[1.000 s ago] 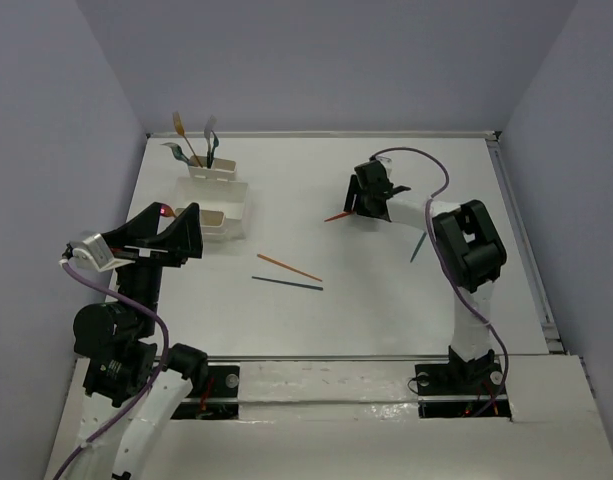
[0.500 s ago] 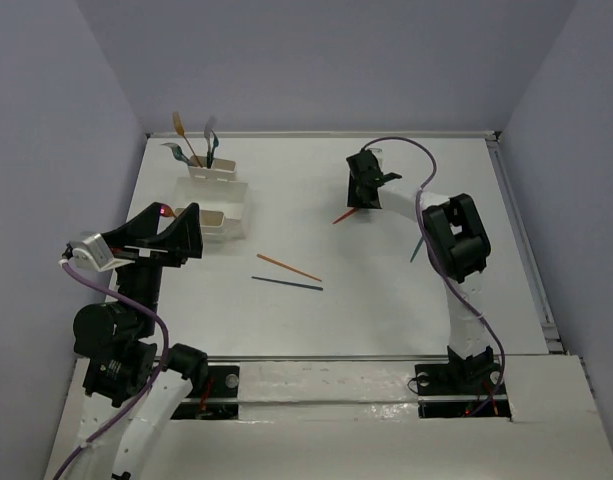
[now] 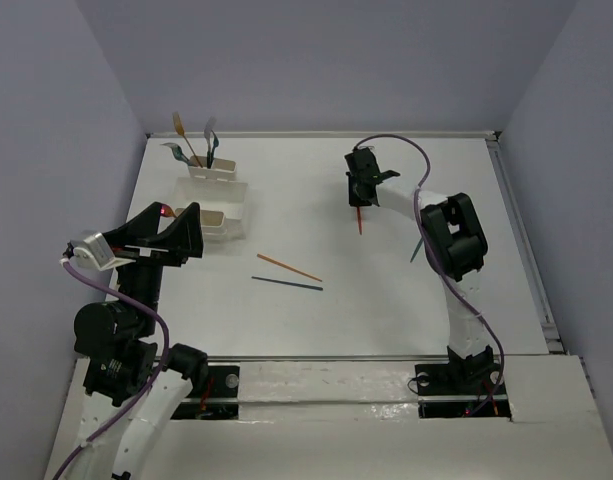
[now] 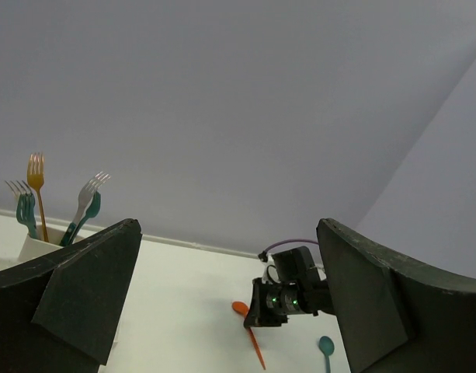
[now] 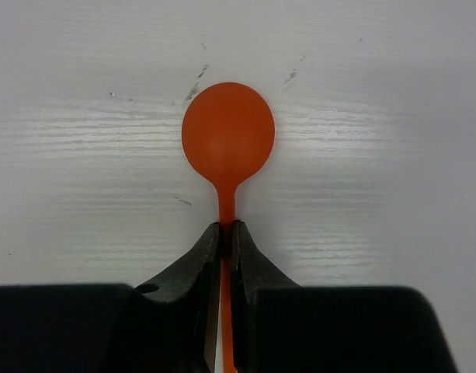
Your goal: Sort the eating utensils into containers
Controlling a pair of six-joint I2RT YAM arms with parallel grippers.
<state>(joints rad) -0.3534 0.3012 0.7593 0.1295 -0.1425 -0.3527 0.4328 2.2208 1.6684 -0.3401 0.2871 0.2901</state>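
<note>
Right hand pinches the thin orange plastic spoon by its handle near the bench far edge. Lift cleanly before swinging toward the translucent whitish plastic bins, far-left corner. Left hand gapes.

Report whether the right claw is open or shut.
Shut: the right claw pinches the thin handle of the orange plastic spoon, no gap beside it.

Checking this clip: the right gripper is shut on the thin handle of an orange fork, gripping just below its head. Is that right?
Not quite. It is an orange spoon, not a fork: the right wrist view shows a round, smooth bowl with no tines. The rest holds: the right gripper is shut on the thin handle, just below the head.
</note>
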